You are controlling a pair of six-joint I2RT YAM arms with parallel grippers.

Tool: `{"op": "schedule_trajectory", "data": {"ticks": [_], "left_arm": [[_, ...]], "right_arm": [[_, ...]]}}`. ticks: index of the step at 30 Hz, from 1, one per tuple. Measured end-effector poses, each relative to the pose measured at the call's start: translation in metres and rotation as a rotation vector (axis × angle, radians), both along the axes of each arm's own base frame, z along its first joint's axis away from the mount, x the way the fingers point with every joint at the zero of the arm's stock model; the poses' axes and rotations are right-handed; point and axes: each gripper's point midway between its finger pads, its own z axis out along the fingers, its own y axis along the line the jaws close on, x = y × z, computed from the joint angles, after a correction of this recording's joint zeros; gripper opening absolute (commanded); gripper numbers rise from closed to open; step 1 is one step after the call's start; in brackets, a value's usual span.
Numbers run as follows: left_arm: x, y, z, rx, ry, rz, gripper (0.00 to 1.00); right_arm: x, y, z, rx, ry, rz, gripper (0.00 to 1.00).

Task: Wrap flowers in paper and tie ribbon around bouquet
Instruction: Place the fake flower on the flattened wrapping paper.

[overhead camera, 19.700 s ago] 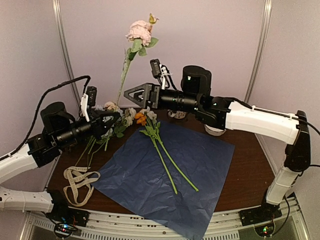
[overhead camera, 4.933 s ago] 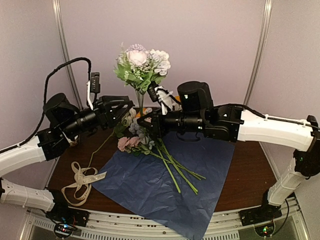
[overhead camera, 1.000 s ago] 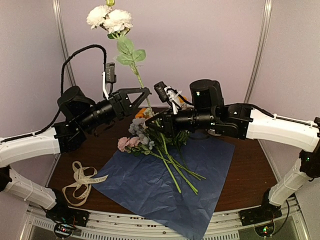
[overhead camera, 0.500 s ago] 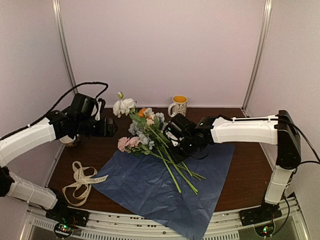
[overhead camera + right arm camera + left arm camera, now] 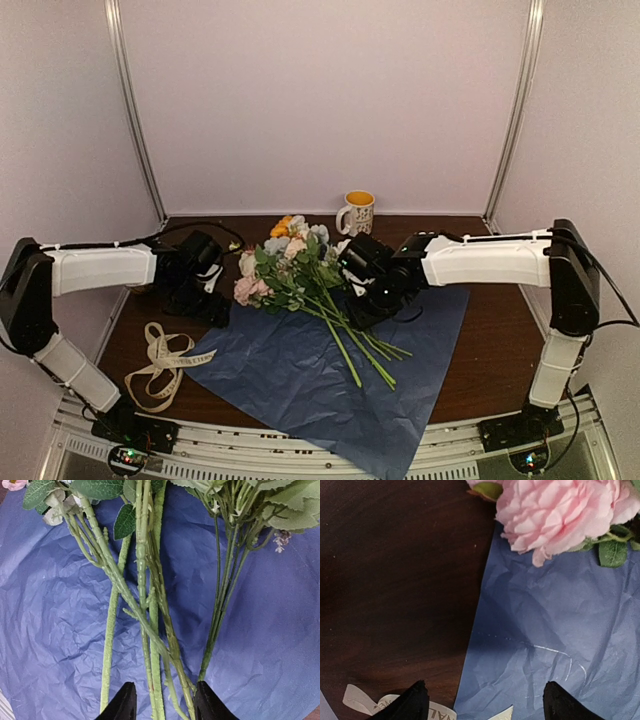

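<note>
The flowers (image 5: 289, 262) lie as one bunch on the paper (image 5: 300, 385), a dark blue sheet, with their blooms at its far left corner. The green stems (image 5: 150, 605) run toward the near right. My right gripper (image 5: 368, 300) hovers low over the stems. It is open, and its fingertips (image 5: 125, 703) straddle several stems without squeezing them. By the sheet's left edge my left gripper (image 5: 213, 308) is wide open and empty above a pink bloom (image 5: 560, 515) and the paper's edge (image 5: 485, 645). The cream ribbon (image 5: 165, 360) lies looped on the table at the near left. Its ends (image 5: 440, 713) show between my left fingers.
A white mug (image 5: 357, 211) with an orange inside stands at the back of the dark wooden table (image 5: 490, 340). The paper's near corner hangs past the table's front edge.
The pale pink flower my left gripper held up high now lies with the bunch. The left arm has dropped beside the paper and opened. The right jaws are opening over the stems.
</note>
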Motion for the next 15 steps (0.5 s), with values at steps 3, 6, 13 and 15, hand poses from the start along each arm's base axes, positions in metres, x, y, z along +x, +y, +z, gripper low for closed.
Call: {"op": "schedule_trajectory", "data": {"ticks": [3, 6, 13, 15], "left_arm": [[-0.006, 0.002, -0.013, 0.028, 0.049, -0.031, 0.82], [-0.011, 0.004, -0.02, 0.052, 0.08, -0.056, 0.81], [-0.02, 0.009, -0.052, 0.125, 0.194, -0.104, 0.77], [-0.017, 0.009, -0.053, 0.13, 0.191, -0.106, 0.77]], "right_arm": [[-0.003, -0.005, 0.017, 0.022, -0.017, -0.002, 0.42], [-0.004, -0.007, 0.041, 0.061, -0.051, -0.003, 0.43], [-0.014, -0.021, 0.045, 0.046, -0.047, 0.0, 0.47], [-0.021, -0.033, 0.032, 0.008, -0.022, -0.004, 0.5]]}}
